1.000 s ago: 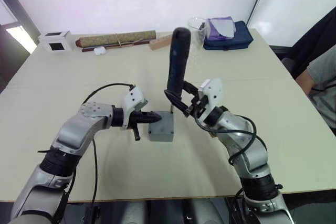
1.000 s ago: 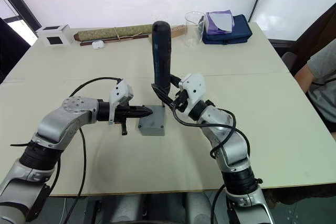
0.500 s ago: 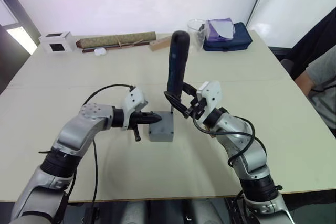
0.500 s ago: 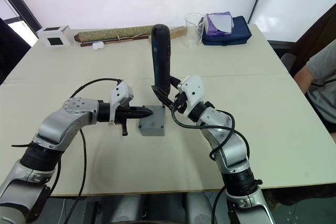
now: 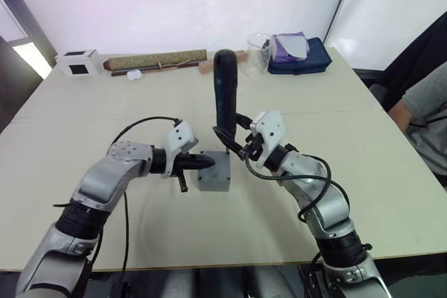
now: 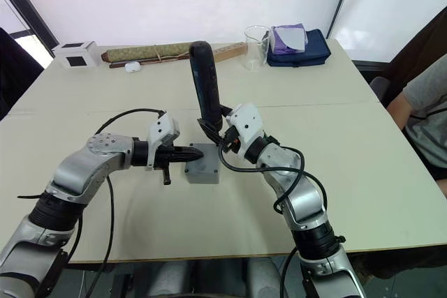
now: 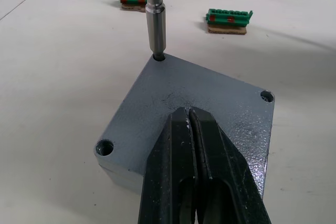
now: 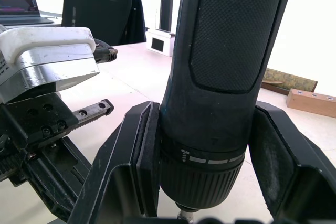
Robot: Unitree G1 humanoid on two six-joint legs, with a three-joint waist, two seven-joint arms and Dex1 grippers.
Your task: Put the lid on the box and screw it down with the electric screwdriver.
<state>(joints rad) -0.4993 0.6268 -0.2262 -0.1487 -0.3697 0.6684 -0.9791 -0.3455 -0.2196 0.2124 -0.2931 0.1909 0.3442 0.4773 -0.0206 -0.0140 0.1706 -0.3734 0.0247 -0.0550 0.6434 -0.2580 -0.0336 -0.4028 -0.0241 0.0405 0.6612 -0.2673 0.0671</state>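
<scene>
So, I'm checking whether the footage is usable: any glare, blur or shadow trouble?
Eye views: bright backlit wall behind, no glare on the lid. Left wrist view: bit and lid sharp, green blocks behind softer. Right wrist view: electric screwdriver sharp, room behind hazy.

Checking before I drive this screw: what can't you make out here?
- Screw under the electric screwdriver: its bit fills the lid corner hole, left wrist view.
- Near lid corner: covered by the left gripper.
- Bit tip: right wrist view, cut off between the right gripper fingers.

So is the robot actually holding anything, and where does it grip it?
The right hand holds the electric screwdriver near its lower end. The shut left hand presses on the lid.
</scene>
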